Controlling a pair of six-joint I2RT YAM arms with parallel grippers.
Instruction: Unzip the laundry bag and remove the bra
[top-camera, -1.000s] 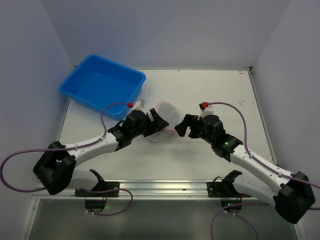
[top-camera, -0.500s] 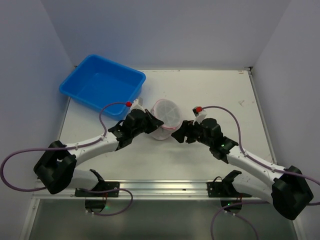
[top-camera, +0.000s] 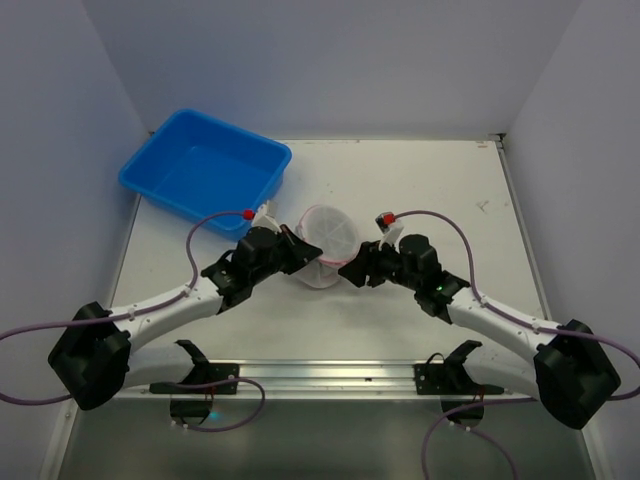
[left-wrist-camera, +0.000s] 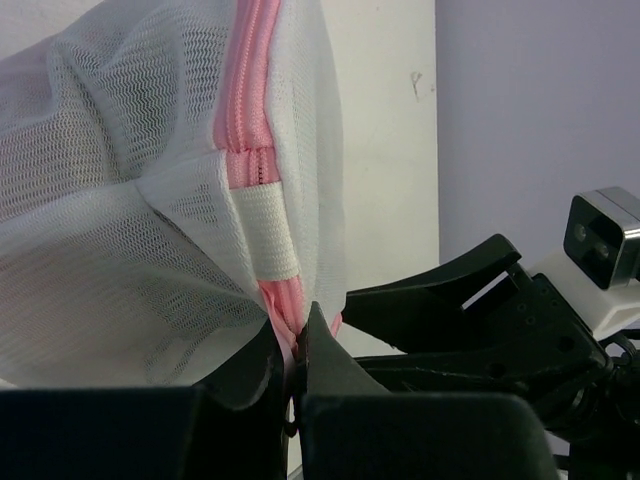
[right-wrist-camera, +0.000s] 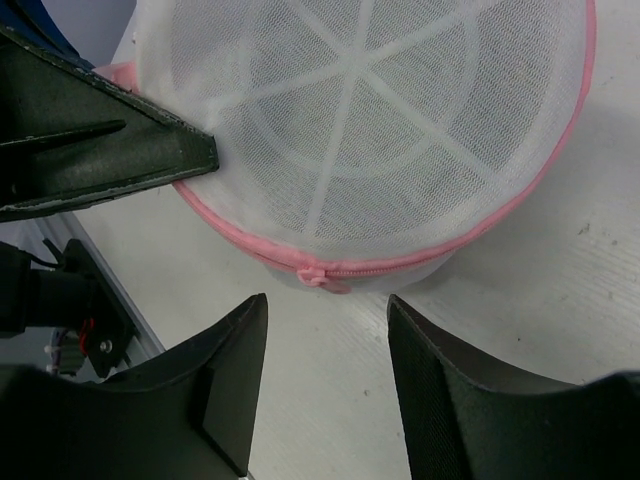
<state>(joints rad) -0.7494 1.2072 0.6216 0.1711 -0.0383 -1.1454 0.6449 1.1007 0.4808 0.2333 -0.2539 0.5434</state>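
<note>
Now | left gripper (left-wrist-camera: 297, 338) pinching laundry bag (left-wrist-camera: 120, 200) | right gripper (right-wrist-camera: 325, 305) spread beside

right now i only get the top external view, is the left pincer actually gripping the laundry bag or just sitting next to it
observer: Gripping it. In the left wrist view the left pincer is shut on the pink zip seam of the laundry bag, just below a white fabric tab.
operator: ok and has the right one got the zip pull
observer: Not yet. In the right wrist view the right pincer is open, and the pink zip pull sits just ahead of its jaws, untouched.
</note>
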